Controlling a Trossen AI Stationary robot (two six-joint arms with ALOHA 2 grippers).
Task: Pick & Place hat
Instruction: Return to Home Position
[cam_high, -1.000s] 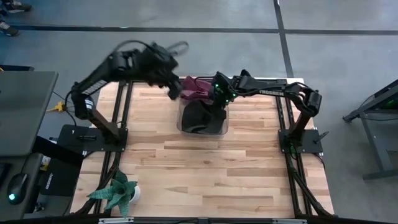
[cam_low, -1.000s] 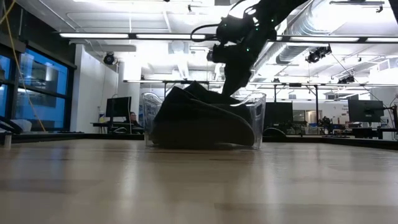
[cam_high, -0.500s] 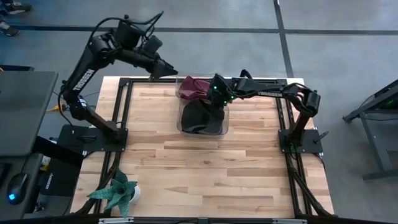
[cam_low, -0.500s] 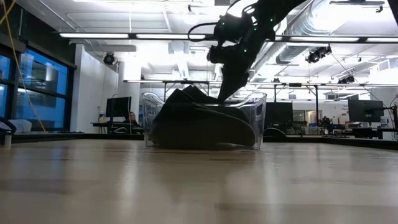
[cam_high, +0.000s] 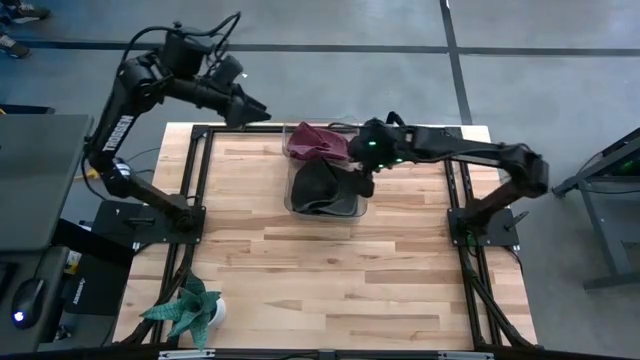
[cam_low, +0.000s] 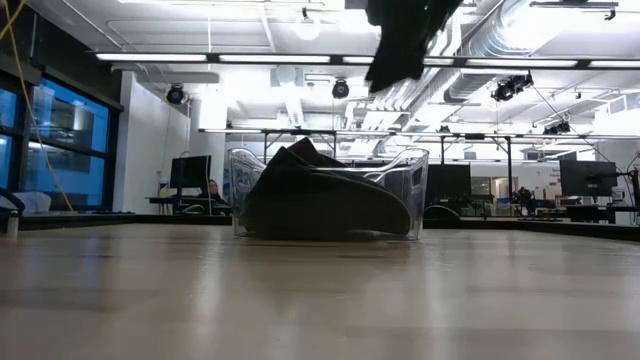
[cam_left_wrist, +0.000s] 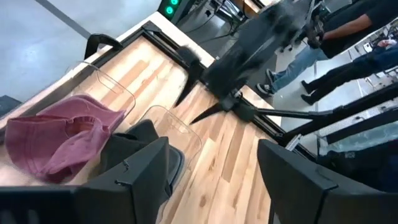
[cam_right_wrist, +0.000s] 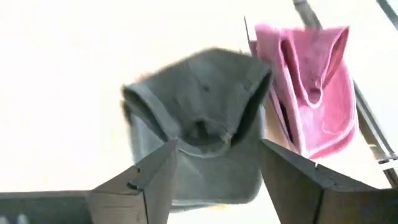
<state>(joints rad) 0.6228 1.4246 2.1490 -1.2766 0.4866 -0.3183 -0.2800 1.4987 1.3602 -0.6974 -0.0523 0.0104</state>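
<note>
High view: my right end effector (cam_high: 366, 180) hangs over the right side of the near clear plastic bin (cam_high: 357, 209), which stands toward the far edge of the light wooden desk (cam_high: 330, 270). Its fingers are spread and hold nothing. The right wrist view shows the gap between them, with both caps beyond.

The black fabric cap (cam_high: 322, 186) lies crumpled inside that near bin. In the low view it fills the bin and its crown rises a little above the rim, while my right end effector sits well above it, not touching.

Just beyond, the far clear plastic bin (cam_left_wrist: 112, 87) holds the dark red fabric cap (cam_high: 317, 140).

My left end effector (cam_high: 262, 114) is raised over the desk's far left edge, apart from both bins. Its fingers are also parted and empty.
</note>
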